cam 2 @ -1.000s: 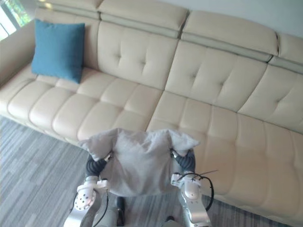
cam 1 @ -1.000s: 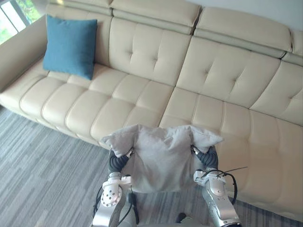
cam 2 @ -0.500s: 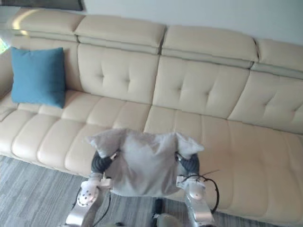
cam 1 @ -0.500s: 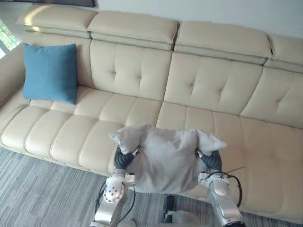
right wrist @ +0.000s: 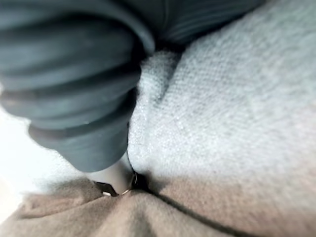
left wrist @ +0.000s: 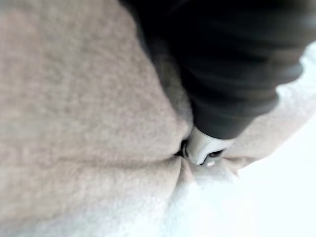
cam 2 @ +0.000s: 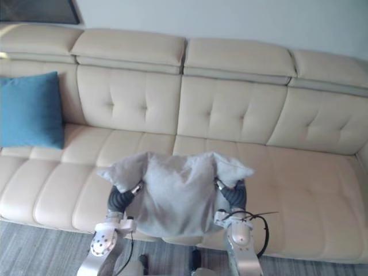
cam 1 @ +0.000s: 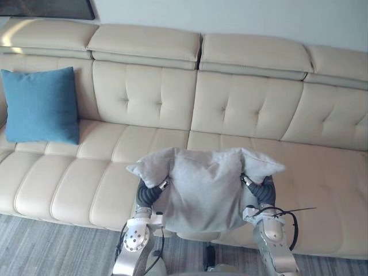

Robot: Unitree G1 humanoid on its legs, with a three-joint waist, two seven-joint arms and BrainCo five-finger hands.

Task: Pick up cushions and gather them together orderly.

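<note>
Holding grey cushion (cam 1: 201,190) up before sofa's (cam 1: 322,172) middle seats, with left hand (cam 1: 148,194) and right hand (cam 1: 263,191) sunk into its sides; cannot tell whether clamping or just pressing. Over at sofa's left end, blue cushion (cam 1: 40,105) upright against backrest.

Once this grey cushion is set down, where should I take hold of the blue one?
Probably the blue cushion by its two upper corners, coming from the front and above: it stands upright, leaning on the sofa backrest, so its top edge looks free.
</note>
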